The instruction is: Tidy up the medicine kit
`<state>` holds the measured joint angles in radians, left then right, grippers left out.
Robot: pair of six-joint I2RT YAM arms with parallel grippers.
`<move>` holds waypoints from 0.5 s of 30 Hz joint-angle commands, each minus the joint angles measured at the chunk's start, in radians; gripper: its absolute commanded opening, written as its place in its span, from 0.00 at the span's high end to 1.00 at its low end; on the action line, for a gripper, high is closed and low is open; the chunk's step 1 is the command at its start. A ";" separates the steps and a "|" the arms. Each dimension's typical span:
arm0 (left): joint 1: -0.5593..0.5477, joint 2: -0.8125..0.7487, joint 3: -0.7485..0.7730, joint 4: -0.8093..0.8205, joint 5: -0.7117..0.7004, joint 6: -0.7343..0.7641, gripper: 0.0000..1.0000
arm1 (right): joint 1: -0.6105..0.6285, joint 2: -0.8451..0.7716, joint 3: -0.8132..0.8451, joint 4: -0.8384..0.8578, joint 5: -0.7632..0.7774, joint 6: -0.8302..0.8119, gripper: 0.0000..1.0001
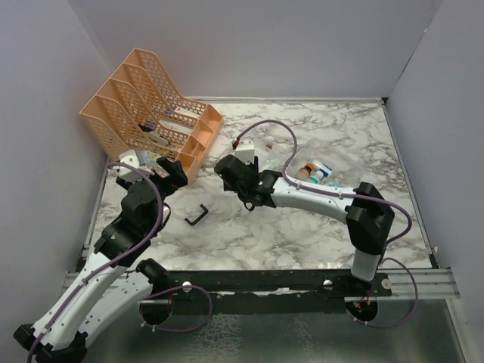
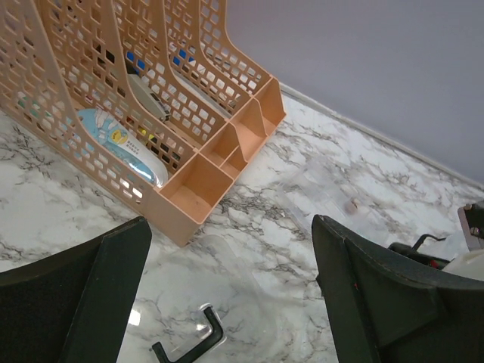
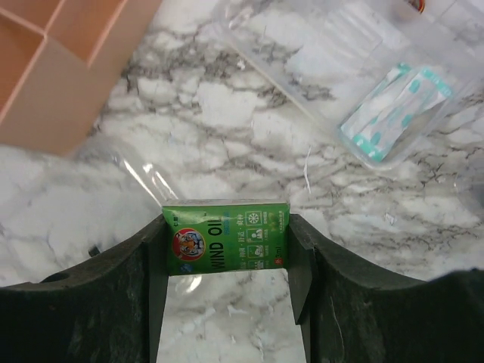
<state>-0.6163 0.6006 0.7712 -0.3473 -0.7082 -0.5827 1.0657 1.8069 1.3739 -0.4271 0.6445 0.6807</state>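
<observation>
My right gripper (image 3: 227,246) is shut on a small green "Wind Oil" box (image 3: 225,236), held well above the marble. Past it lies the medicine kit's clear open tray (image 3: 318,68) with a teal-printed plaster packet (image 3: 393,110) inside. The kit's clear lid (image 2: 234,302) with its black handle (image 2: 193,340) lies flat on the table, directly below my left gripper (image 2: 231,261), which is open and holds nothing. In the top view the right gripper (image 1: 227,170) is at the table's middle, the left gripper (image 1: 170,174) is beside the rack, and the black handle (image 1: 198,215) lies between the arms.
A peach mesh file rack (image 1: 151,113) stands at the back left with packets in its slots, its low front compartments (image 2: 197,189) close to the left gripper. Small bottles and boxes (image 1: 314,172) lie right of centre. Walls enclose the marble table (image 1: 302,234).
</observation>
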 commanded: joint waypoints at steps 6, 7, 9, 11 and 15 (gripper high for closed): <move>0.002 -0.075 -0.043 0.030 -0.037 -0.039 0.10 | -0.117 0.165 0.226 -0.060 0.106 0.192 0.44; 0.002 -0.070 -0.043 0.031 -0.033 -0.041 0.10 | -0.129 0.184 0.256 -0.081 0.098 0.232 0.44; 0.002 -0.060 -0.047 0.033 -0.022 -0.051 0.10 | -0.148 0.229 0.344 -0.150 0.077 0.326 0.44; 0.001 -0.046 -0.049 0.037 -0.012 -0.053 0.10 | -0.150 0.278 0.422 -0.207 0.090 0.394 0.44; 0.001 -0.029 -0.044 0.037 0.005 -0.050 0.10 | -0.159 0.354 0.503 -0.318 0.131 0.556 0.44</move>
<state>-0.6163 0.5598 0.7330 -0.3363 -0.7261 -0.6235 0.9012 2.1002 1.8011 -0.5938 0.7086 1.0153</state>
